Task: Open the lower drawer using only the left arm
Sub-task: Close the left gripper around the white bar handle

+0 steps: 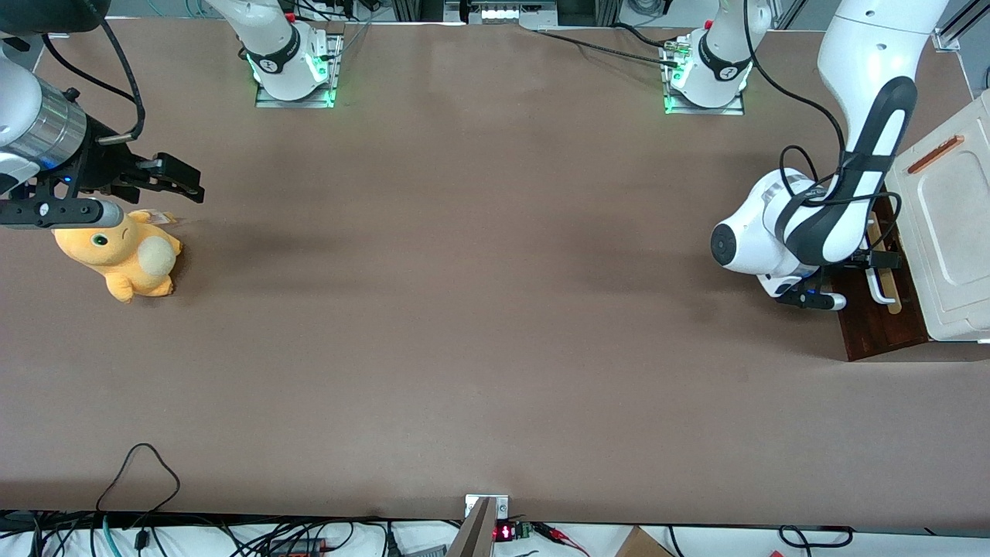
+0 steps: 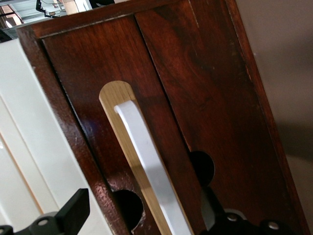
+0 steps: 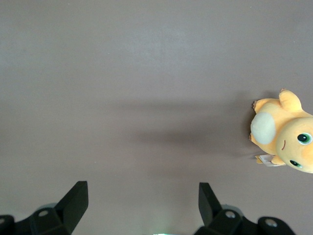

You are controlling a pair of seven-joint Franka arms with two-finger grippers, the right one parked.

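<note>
From my remote station, the parked arm's gripper hangs over the brown table, its two black fingers spread wide with nothing between them. An orange plush toy with a pale belly patch and a small white tag lies on the table to one side, near the gripper but not touching it. A soft shadow darkens the surface beside the toy.

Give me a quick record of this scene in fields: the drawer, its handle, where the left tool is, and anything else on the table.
drawer: dark reddish-brown wooden lower drawer front, at the working arm's end of the table
handle: white bar handle on a tan strip
tool: left arm's black two-finger tool open, fingers straddling the handle
neighbour: cream-white panel with copper bar handle
other: orange plush toy toward the parked arm's end
</note>
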